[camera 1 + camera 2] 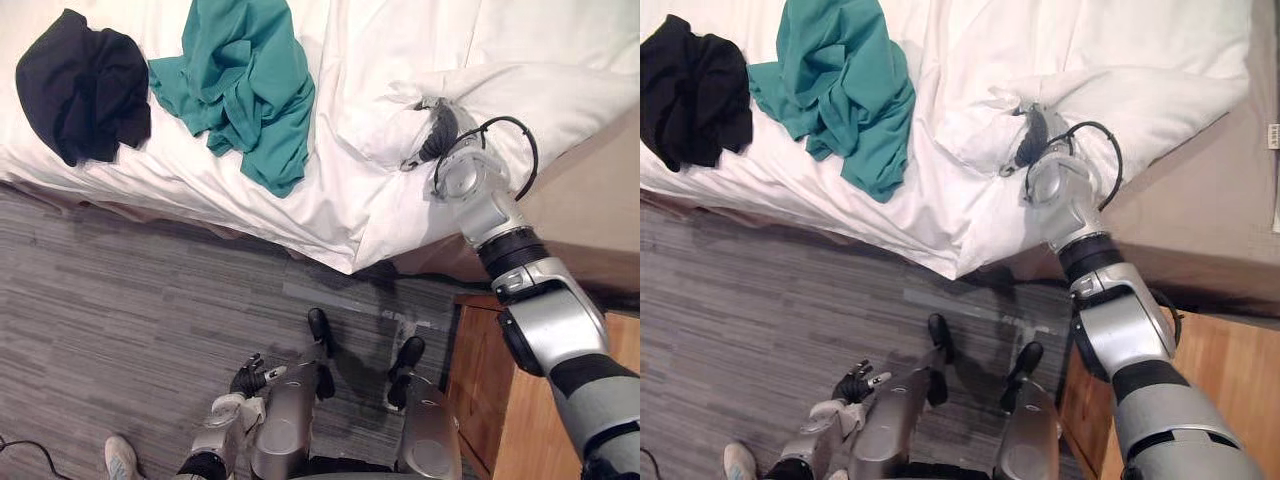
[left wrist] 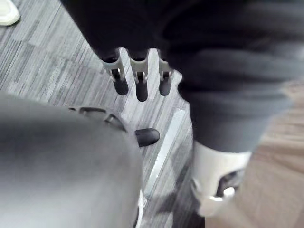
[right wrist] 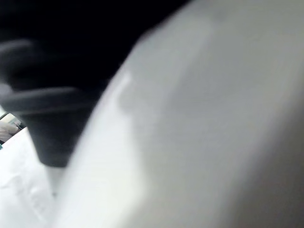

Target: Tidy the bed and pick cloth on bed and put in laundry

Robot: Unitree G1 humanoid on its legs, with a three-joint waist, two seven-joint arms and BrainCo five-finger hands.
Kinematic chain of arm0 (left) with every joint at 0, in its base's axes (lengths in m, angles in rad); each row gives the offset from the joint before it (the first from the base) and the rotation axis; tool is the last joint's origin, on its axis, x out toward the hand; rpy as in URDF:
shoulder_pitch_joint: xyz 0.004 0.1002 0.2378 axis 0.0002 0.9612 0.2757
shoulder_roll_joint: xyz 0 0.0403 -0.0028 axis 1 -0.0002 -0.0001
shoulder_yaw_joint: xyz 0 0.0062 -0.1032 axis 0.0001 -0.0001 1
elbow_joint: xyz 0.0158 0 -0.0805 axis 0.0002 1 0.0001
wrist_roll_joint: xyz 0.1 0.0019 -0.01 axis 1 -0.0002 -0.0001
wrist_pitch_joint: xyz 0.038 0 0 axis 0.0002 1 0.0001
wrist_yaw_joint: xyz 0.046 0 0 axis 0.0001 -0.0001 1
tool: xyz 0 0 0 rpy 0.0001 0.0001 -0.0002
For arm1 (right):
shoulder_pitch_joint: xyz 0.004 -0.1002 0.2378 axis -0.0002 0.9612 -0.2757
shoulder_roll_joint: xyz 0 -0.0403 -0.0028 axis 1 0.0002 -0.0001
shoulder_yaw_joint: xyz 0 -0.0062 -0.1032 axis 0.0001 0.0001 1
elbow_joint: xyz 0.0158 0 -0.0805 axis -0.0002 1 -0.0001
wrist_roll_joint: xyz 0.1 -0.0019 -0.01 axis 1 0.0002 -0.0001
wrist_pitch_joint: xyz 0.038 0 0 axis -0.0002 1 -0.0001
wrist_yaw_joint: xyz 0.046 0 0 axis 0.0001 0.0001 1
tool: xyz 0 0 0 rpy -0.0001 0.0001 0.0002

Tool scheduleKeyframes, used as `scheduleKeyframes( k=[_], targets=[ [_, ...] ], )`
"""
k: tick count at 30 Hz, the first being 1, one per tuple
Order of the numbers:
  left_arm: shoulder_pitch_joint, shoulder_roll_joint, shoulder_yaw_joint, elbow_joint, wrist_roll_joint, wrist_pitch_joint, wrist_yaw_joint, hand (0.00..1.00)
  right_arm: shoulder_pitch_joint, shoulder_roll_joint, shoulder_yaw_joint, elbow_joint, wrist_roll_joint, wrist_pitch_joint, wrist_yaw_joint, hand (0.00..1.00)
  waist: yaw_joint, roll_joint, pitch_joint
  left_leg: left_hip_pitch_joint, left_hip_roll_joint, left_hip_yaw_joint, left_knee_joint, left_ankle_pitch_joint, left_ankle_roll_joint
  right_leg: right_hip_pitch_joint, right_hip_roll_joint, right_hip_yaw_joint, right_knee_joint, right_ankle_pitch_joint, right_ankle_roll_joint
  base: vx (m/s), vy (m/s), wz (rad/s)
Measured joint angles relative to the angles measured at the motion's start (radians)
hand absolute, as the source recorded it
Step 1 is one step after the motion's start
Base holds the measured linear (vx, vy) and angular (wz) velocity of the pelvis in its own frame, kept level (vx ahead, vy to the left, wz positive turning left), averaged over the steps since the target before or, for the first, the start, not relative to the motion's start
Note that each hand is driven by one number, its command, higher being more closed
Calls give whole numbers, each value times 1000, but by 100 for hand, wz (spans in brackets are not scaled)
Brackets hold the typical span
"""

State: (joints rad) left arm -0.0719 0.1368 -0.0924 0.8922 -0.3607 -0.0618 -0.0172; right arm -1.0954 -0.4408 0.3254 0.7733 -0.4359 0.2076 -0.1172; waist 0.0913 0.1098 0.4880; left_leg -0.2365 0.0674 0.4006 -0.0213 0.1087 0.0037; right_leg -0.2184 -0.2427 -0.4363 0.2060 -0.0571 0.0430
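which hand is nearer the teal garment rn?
Right. The right hand is pushed into the white duvet beside the teal garment; the left hand hangs low over the grey carpet.

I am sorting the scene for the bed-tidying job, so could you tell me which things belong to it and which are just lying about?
Belongs to the job:
teal cloth
black cloth
white bedding
right hand, buried in that bedding

Just lying about:
wooden cabinet beside the bed
a person's shoe
left hand, open, hanging low

Bright even light, soft shadows
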Motion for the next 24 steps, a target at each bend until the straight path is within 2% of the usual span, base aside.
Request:
scheduleKeyframes(
  k=[2, 6, 9, 12, 14, 15, 16, 18, 20, 24],
  targets=[
    [5, -1, -8, 2, -34, -1, -11, 0, -23, -16, 22, 27, -1, -9, 1, 100, 0, 3, 0, 5, -3, -2, -12, 10, -2, 1, 0, -2, 0, 0, 0, 63, -5, 4],
    [6, -1, -6, -5, -28, -20, -36, 0, -21, -33, 31, 80, 30, -39, 1, 100, 0, 4, 0, 47, -11, -5, -26, 11, -2, 39, -4, -7, -2, -4, 0, 77, -1, 3],
    [8, 0, -3, -35, 6, -28, -55, 0, 37, -32, -7, 66, 171, -53, 2, 100, -5, 2, -1, 92, -17, 3, -41, 10, -3, 77, -3, 4, -15, -5, 3, 76, 2, -6],
    [13, -1, 22, -50, 8, -34, -50, 0, 205, 7, -131, -60, 310, -78, 1, 100, -19, -16, -10, 143, -15, 28, -52, 2, -13, 124, 14, 20, -59, 9, 10, 82, -17, -19],
    [40, -2, 65, -57, 19, -20, -44, 0, 357, 81, -187, -169, 368, -83, -4, 100, -48, -47, -41, 179, -12, 47, -62, -8, -28, 160, 24, 37, -91, 16, 16, 114, -32, -40],
    [58, -2, 77, -57, 26, -16, -36, 0, 477, 133, -231, -235, 391, -86, -11, 0, -60, -71, -72, 209, -10, 68, -72, -15, -37, 182, 33, 59, -113, 20, 21, 133, -32, -44],
    [66, -3, 77, -57, 26, -15, -30, 0, 527, 153, -251, -256, 407, -90, -15, 0, -64, -79, -87, 221, -10, 75, -77, -18, -41, 188, 36, 66, -121, 20, 21, 160, -35, -49],
    [102, -21, 98, -58, 40, -15, -27, 0, 746, 229, -346, -308, 439, -126, -29, 0, -95, -112, -145, 267, -7, 102, -81, -36, -54, 227, 44, 80, -153, 21, 25, 140, -30, -34],
    [123, -44, 113, -57, 58, -13, -26, 0, 872, 263, -402, -315, 465, -140, -36, 0, -102, -123, -174, 300, -6, 124, -82, -51, -63, 255, 47, 94, -167, 20, 27, 105, -20, -40],
    [150, -64, 117, -51, 122, -10, -25, 0, 1005, 322, -506, -252, 645, -146, -18, 0, -139, -123, -210, 353, 3, 165, -89, -67, -75, 294, 58, 119, -192, 17, 31, 74, -19, -27]
  ],
)
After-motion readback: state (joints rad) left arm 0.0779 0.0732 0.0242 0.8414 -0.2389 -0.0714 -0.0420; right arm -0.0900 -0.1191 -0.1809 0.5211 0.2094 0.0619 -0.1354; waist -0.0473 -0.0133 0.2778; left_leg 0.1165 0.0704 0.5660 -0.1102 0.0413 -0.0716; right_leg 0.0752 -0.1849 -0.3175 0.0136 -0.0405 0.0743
